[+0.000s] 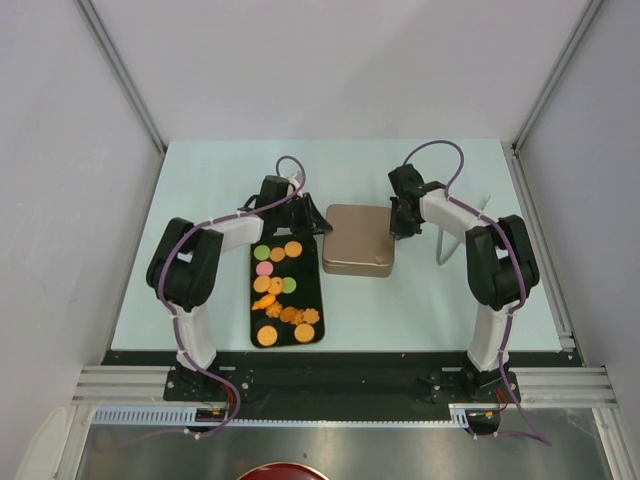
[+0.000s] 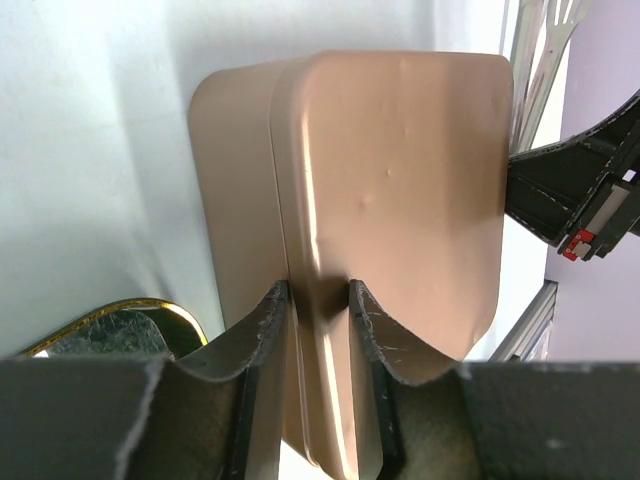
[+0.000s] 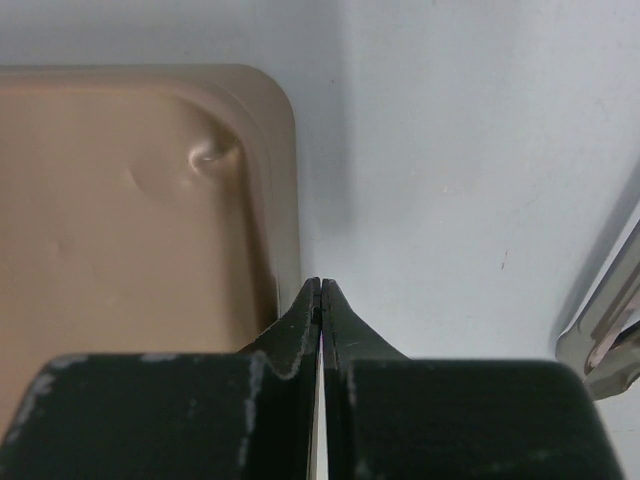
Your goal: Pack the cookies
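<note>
The cookies (image 1: 278, 290), mostly round orange discs with a few green and one pink, lie on a black tray (image 1: 308, 268). A tan tin (image 1: 358, 240) with its lid on stands right of the tray. My left gripper (image 1: 318, 226) is at the tin's left edge. In the left wrist view its fingers (image 2: 370, 320) are closed on the lid's rim (image 2: 318, 300) of the tin (image 2: 400, 170). My right gripper (image 1: 400, 232) is shut and empty, its tips (image 3: 320, 285) just beside the tin's right edge (image 3: 285, 200).
A pale tongs-like tool (image 1: 447, 245) lies right of the right gripper and shows in the right wrist view (image 3: 605, 340). The tray's gold rim (image 2: 120, 312) shows at the left wrist view's lower left. White walls enclose the table.
</note>
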